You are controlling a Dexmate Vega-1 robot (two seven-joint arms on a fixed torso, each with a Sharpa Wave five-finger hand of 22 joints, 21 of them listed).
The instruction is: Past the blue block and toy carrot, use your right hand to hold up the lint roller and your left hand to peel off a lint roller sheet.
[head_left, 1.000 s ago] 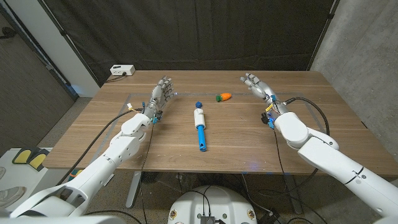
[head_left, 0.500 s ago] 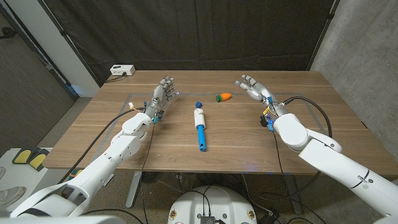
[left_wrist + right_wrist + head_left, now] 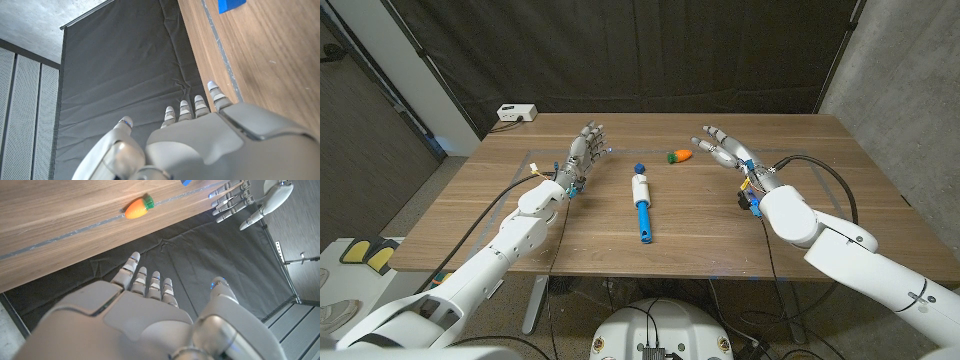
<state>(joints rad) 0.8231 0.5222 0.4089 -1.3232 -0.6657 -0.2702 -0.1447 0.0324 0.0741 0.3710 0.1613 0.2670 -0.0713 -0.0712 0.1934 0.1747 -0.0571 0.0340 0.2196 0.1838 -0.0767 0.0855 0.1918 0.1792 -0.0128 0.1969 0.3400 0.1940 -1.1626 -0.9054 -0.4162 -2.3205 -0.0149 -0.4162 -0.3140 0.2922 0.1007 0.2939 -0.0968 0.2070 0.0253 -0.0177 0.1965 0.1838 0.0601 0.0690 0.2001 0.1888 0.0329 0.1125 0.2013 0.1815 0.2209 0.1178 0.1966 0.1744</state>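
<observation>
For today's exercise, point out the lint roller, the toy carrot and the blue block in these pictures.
lint roller (image 3: 642,207), head view, on the blue handle just below the white roll.
toy carrot (image 3: 136,209), right wrist view, on the orange body.
blue block (image 3: 639,167), head view, on its top face.

White arms (image 3: 520,235), grey robot hand (image 3: 582,150), black cables (image 3: 480,225).

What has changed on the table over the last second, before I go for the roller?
The right hand has swung inward toward the orange toy carrot, fingers spread, holding nothing. The left hand has edged slightly forward, also open and empty. The blue-handled white lint roller, small blue block and carrot lie where they were, untouched.
</observation>
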